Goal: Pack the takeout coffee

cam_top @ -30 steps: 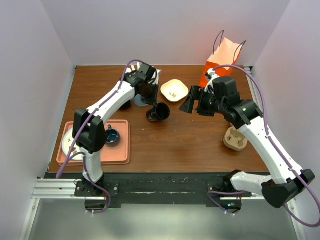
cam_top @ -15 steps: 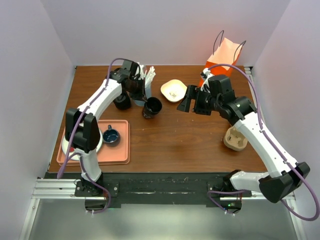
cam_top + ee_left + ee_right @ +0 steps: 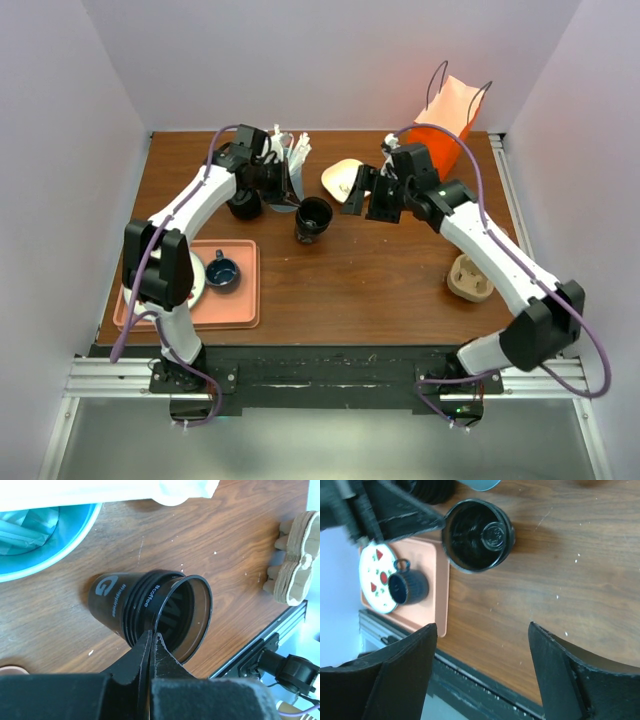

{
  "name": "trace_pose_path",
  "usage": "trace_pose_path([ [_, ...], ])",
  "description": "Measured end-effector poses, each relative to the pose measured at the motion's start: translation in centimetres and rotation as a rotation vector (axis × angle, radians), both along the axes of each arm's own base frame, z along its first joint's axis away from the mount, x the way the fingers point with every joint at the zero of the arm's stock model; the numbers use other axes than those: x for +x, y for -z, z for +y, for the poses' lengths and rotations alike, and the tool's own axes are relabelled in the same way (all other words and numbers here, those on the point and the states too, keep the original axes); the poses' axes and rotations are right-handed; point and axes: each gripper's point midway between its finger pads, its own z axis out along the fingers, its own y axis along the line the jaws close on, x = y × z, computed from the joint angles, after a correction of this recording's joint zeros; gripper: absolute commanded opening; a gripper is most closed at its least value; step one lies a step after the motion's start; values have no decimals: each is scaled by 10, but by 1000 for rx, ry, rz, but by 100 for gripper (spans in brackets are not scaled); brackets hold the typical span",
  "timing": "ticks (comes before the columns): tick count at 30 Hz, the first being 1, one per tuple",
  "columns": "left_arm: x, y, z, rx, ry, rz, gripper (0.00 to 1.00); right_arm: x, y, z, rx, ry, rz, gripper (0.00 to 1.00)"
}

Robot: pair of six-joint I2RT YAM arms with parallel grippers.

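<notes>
The takeout coffee cup (image 3: 314, 218) is black and tapered, with no lid on it and a dark inside. It stands upright in the middle of the table, in front of the straw tumbler. My left gripper (image 3: 291, 204) is shut on its near rim; the left wrist view shows the fingers (image 3: 152, 645) pinching the rim of the cup (image 3: 150, 607). My right gripper (image 3: 362, 200) is open and empty, just right of the cup. The right wrist view shows the cup (image 3: 477, 535) ahead of the gripper (image 3: 482, 627). I cannot tell whether the cup's base touches the table.
A light blue tumbler of white straws (image 3: 286, 165) and a black round object (image 3: 244, 205) stand behind the cup. Also here are a cream bowl (image 3: 340, 178), an orange paper bag (image 3: 445, 120), a cardboard cup carrier (image 3: 470, 278) and a pink tray (image 3: 240, 300) holding a dark blue mug (image 3: 221, 271).
My left gripper has brought the cup from tilted to upright, keeping it near the tumbler. My right gripper has moved left towards the cup, still open.
</notes>
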Motion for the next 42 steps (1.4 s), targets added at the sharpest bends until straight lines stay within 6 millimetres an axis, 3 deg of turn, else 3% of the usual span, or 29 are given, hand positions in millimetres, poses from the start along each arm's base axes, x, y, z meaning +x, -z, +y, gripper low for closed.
trace_pose_path([
  [8, 2, -2, -4, -55, 4, -1, 0, 31, 56, 19, -39, 19, 119, 64],
  [12, 1, -4, -8, -86, 10, 2, 0, 45, 69, 29, -51, 15, 140, 59],
  [17, 1, -6, -10, -107, 8, 5, 0, 55, 67, 34, -53, 20, 133, 59],
  [23, 5, -11, -9, -137, -5, 10, 0, 58, 47, 33, -44, 33, 111, 59],
  [29, 9, -23, -10, -172, -15, 3, 0, 62, -2, 35, -10, 35, 52, 60],
  [36, 13, -82, -10, -211, -12, -129, 0, 31, -68, 18, 52, 37, -52, 61],
  [39, 4, -113, -9, -245, -5, -194, 0, 15, -94, 10, 81, 40, -99, 61],
  [42, -11, -137, -9, -295, 15, -245, 0, 5, -107, 3, 92, 42, -123, 61],
])
